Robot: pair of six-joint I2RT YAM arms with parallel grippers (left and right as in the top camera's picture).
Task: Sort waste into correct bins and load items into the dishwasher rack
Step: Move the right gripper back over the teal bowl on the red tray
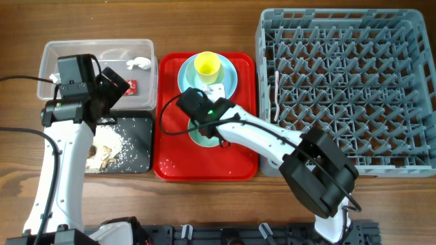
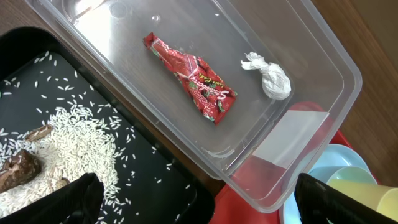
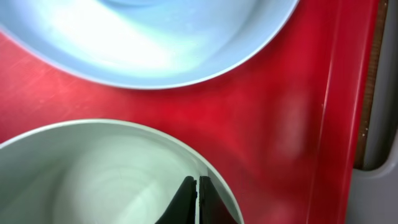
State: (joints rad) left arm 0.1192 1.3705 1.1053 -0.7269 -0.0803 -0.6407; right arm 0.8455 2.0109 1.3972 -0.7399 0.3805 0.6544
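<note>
Far left: left gripper (image 2: 198,190) spread wide, hanging over the near wall of the clear plastic rectangular tub (image 2: 348,65). Inside the tub, shiny red snack wrapper (image 2: 191,78) and crumpled white tissue (image 2: 268,76) lie apart. Near left: loose white rice and brown scraps (image 2: 68,143) in the black rectangular tray (image 2: 143,180).

Centre: right gripper (image 3: 198,193) pressed together at the rim of the pale-green bowl (image 3: 93,180) on the flat red serving tray (image 3: 280,124); can't tell if the rim is pinched. Small yellow cup (image 1: 207,64) stands on the round light-blue plate (image 1: 230,80), just beyond the bowl. Grey pegged dishwasher rack (image 1: 347,88) sits right.

even, bright light; soft glare on the clear tub (image 2: 292,146); right wrist view blurred close up.
</note>
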